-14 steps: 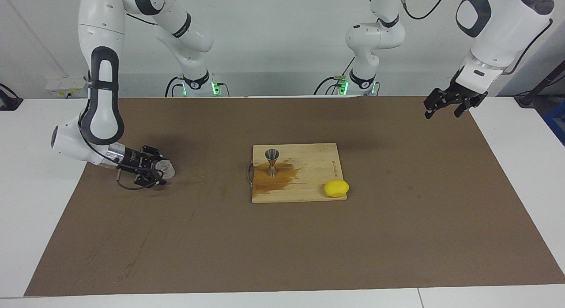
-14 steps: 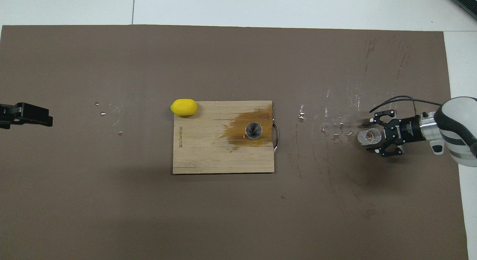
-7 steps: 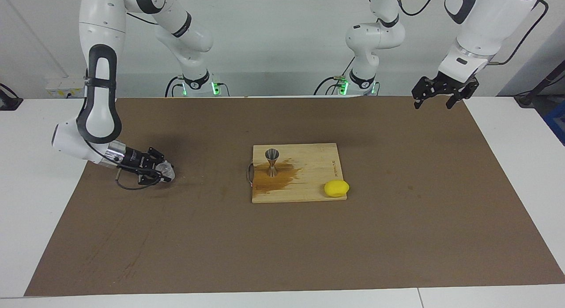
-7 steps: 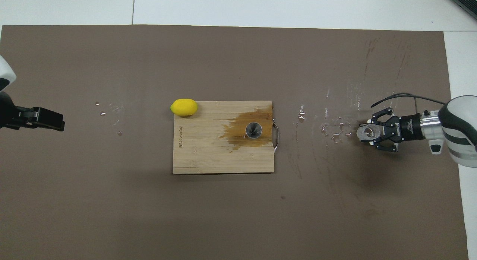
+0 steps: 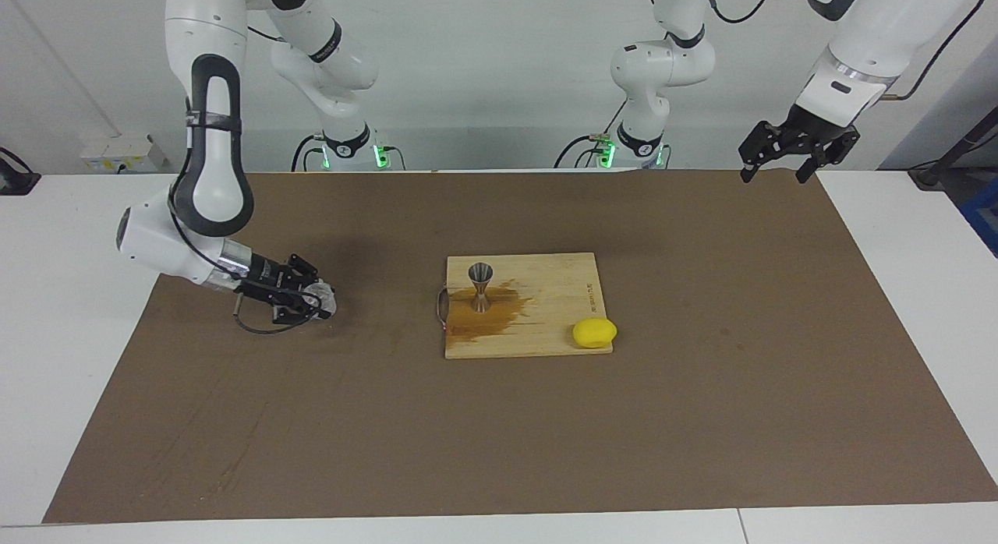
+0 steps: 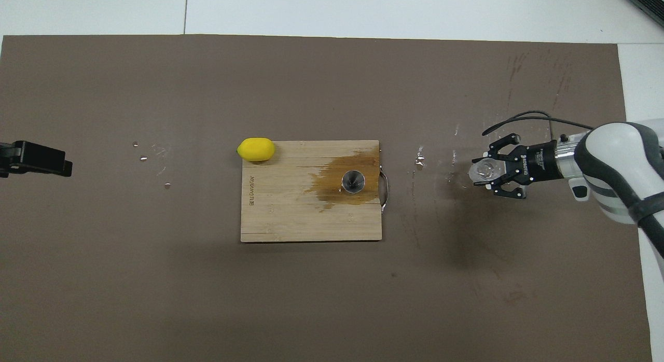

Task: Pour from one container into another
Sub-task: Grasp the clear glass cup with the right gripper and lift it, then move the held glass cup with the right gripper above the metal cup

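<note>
The small clear ribbed glass cup (image 5: 323, 300) (image 6: 481, 170) is in my right gripper (image 5: 312, 303) (image 6: 486, 172), which is shut on it and holds it low over the brown mat, toward the right arm's end of the table. The silver hourglass jigger (image 5: 480, 285) (image 6: 353, 181) stands upright on a wet brown stain on the wooden cutting board (image 5: 561, 287) (image 6: 280, 211) at the middle of the table. My left gripper (image 5: 787, 158) (image 6: 36, 158) hangs open and empty, high over the left arm's end of the mat.
A yellow lemon (image 5: 594, 332) (image 6: 256, 149) lies at the board's corner farther from the robots, toward the left arm's end. Water drops (image 6: 420, 158) dot the mat between the board and the cup. The brown mat (image 5: 499, 435) covers most of the table.
My right gripper closed on the glass cup and carried it along the mat toward the cutting board. My left gripper rose a little and stayed over its own end.
</note>
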`<action>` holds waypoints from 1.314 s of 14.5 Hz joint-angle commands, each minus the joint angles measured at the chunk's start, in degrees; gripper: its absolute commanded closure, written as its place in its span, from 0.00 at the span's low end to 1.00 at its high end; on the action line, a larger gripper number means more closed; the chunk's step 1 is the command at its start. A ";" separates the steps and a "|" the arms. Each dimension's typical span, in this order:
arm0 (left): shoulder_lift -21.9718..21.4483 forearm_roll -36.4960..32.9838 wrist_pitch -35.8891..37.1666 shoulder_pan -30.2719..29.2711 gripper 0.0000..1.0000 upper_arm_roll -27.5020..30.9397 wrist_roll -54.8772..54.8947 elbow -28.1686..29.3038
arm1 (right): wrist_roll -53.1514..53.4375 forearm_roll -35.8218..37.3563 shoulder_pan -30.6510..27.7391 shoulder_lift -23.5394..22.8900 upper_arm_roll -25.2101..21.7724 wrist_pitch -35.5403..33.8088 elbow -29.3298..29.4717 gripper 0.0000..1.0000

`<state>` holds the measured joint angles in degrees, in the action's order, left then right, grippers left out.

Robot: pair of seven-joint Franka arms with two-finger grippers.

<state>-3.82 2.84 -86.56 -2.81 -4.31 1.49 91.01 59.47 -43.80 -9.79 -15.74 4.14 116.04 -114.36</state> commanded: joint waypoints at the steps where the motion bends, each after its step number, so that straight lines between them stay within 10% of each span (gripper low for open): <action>1: -0.92 0.94 0.87 -1.23 0.00 -0.26 0.09 1.87 | 6.86 -1.29 6.33 0.71 -0.01 4.80 1.07 1.00; 19: -1.27 0.94 1.39 -0.53 0.00 -0.43 0.00 2.24 | 38.00 28.58 28.76 -0.17 -0.18 4.65 15.65 1.00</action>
<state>-3.82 3.17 -85.59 -3.08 -4.70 1.49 91.98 95.65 -18.15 18.21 -14.99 4.18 123.21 -101.61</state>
